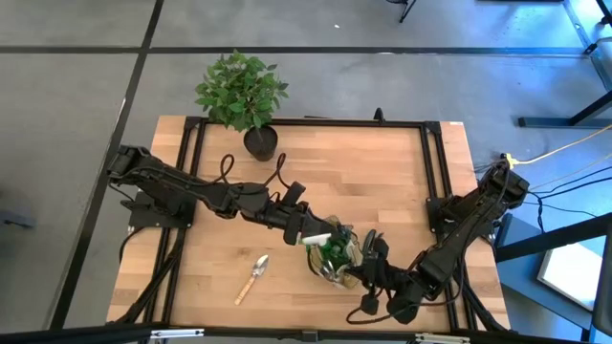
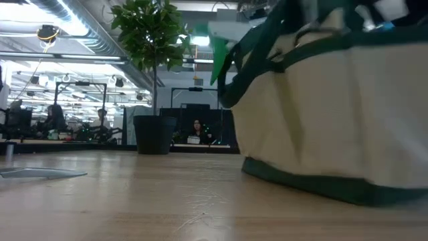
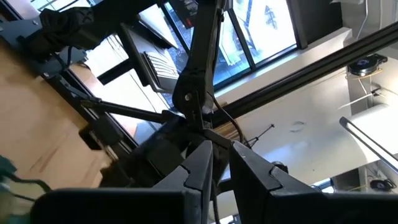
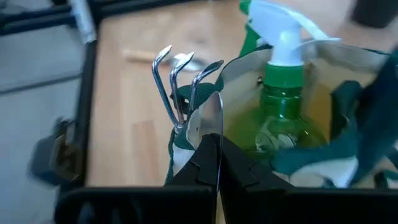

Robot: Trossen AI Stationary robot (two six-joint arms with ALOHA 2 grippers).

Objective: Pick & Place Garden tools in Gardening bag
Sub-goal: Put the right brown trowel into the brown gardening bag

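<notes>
We note the gardening bag (image 1: pixel 337 258), tan fabric with green trim, near the table's front edge, holding a translucent green spray bottle (image 4: pixel 283 109) and a bent-tined metal fork (image 4: pixel 180 81). The right gripper (image 4: pixel 217 165) pinches the bag's rim; the left gripper (image 3: pixel 217 171) beside it looks nearly closed, though we cannot tell for certain. A wooden-handled trowel (image 1: pixel 253 278) lies loose on the wood; the leafy potted plant (image 1: pixel 244 96) stands well apart.

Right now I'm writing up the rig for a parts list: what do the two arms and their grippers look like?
Both arms, the left arm and right arm, are matte black jointed links with looping black cables. The left gripper and right gripper each have two dark, angular, tapering fingers.
</notes>
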